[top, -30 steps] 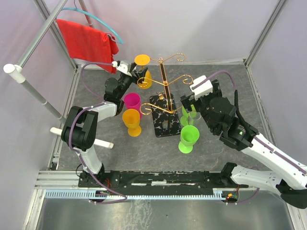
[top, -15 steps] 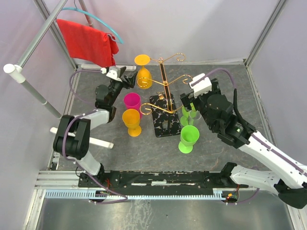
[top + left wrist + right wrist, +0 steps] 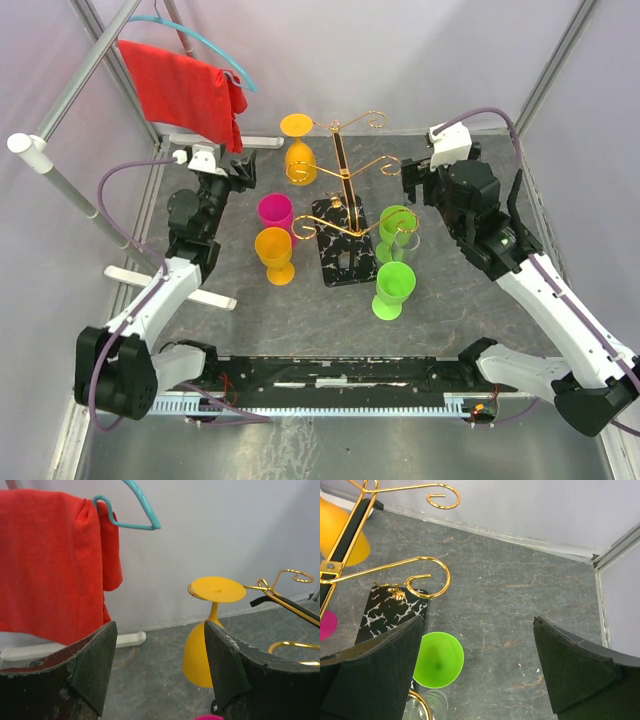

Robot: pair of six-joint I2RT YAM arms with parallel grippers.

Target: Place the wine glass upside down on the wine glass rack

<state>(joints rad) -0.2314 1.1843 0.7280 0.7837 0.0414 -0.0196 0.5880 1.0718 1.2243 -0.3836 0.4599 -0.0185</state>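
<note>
The gold wire wine glass rack (image 3: 340, 172) stands on its black white-veined base (image 3: 347, 258) in the middle of the table. An orange wine glass (image 3: 300, 152) hangs upside down on its far left arm, foot on top; it also shows in the left wrist view (image 3: 199, 656). My left gripper (image 3: 240, 172) is open and empty, to the left of that glass and apart from it (image 3: 160, 630). My right gripper (image 3: 412, 186) is open and empty, above the table to the right of the rack (image 3: 477, 622).
A magenta glass (image 3: 275, 211) and an orange glass (image 3: 274, 252) stand left of the base. Two green glasses (image 3: 397, 224) (image 3: 394, 288) and a clear glass (image 3: 409, 238) stand to its right. A red cloth (image 3: 185, 92) hangs on a teal hanger at the back left.
My left gripper has drawn back leftward from the hanging orange glass. My right gripper has pulled away from the green glasses toward the back right.
</note>
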